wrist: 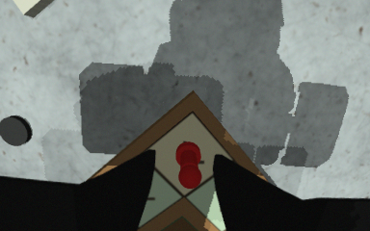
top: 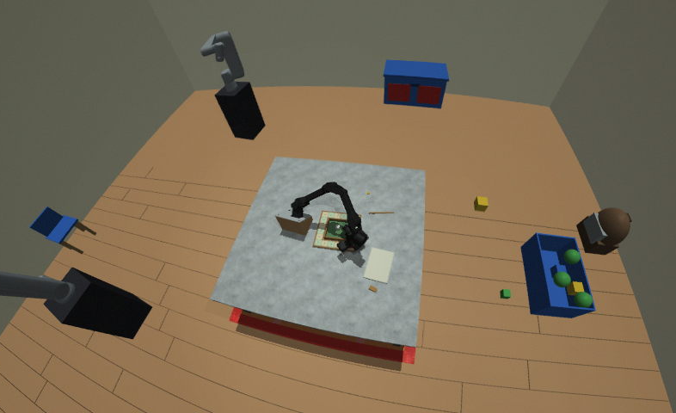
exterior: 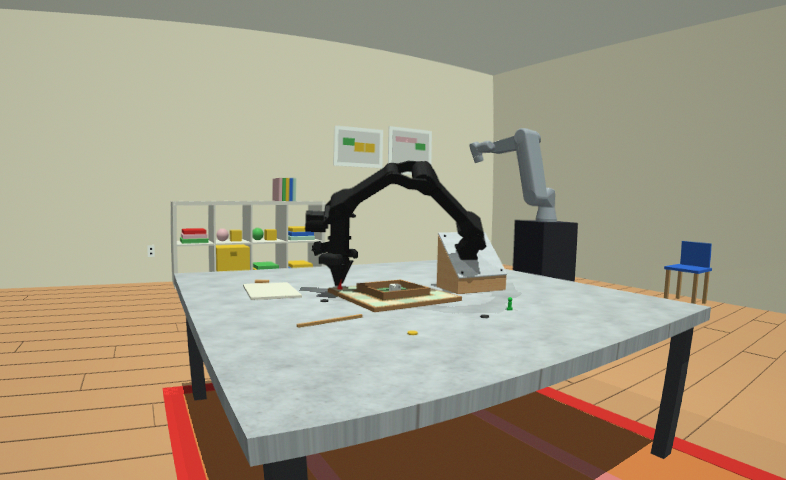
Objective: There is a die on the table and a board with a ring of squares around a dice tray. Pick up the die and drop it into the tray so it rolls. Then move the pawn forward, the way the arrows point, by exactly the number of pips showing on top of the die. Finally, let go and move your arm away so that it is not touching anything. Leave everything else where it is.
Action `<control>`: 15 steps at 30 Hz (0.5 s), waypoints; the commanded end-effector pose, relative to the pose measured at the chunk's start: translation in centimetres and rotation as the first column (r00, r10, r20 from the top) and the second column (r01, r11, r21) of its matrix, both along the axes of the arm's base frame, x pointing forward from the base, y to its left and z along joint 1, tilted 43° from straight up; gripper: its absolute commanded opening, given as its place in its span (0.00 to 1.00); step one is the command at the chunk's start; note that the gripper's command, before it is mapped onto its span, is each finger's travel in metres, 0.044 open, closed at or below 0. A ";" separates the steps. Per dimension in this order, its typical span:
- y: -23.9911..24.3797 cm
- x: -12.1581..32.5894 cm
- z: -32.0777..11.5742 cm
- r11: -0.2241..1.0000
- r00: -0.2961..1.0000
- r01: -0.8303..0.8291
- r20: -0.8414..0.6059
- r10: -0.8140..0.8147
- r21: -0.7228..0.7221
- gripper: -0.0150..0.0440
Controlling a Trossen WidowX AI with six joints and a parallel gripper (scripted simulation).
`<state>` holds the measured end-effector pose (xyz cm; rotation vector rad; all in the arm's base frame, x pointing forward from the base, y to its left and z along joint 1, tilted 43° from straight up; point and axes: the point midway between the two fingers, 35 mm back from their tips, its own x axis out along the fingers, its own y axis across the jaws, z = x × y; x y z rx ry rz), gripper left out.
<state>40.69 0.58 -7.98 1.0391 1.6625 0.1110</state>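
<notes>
At the left corner of the board [top: 318,240] [exterior: 375,308] [wrist: 193,101] in the exterior view, the red pawn [exterior: 339,286] [wrist: 189,165] stands upright on the corner square. The tool [top: 351,242] [exterior: 339,285] [wrist: 184,159] points down over it, partly open, its fingers on either side of the pawn with gaps showing in the wrist view; it has hold of nothing.

To the right of the pawn, the white die [top: 337,225] [exterior: 394,287] lies inside the brown-walled tray [exterior: 385,293] [wrist: 181,209]; its pips are too small to read.

Left of the board on the grey desk [top: 280,276] [exterior: 326,368] [wrist: 356,48] lies a cream sheet [top: 378,265] [exterior: 271,290] [wrist: 28,5], with a black disc [exterior: 324,300] [wrist: 14,130] between the two. On the near side are a thin stick [top: 381,212] [exterior: 329,321] and a yellow disc [top: 367,193] [exterior: 412,333]. Farther right, a green pawn [exterior: 509,303] stands upright, near a second dark disc [exterior: 484,316]. Behind them sits a wooden stand [top: 294,224] [exterior: 472,281] with a sloping pale face.
</notes>
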 end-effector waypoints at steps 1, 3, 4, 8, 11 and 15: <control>0.3 -0.3 -0.4 1.000 1.000 0.001 -0.014 -0.001 0.007 0.42; 0.3 -0.3 -0.4 1.000 1.000 0.001 -0.014 -0.001 0.007 0.36; 0.3 -0.3 -0.4 1.000 1.000 0.001 -0.014 -0.001 0.007 0.35; 0.3 -0.3 -0.4 1.000 1.000 0.001 -0.014 -0.001 0.007 0.30; 0.3 -0.3 -0.4 1.000 1.000 0.001 -0.014 -0.001 0.007 0.27; 0.1 -0.3 -0.3 1.000 1.000 0.001 -0.013 0.000 0.006 0.25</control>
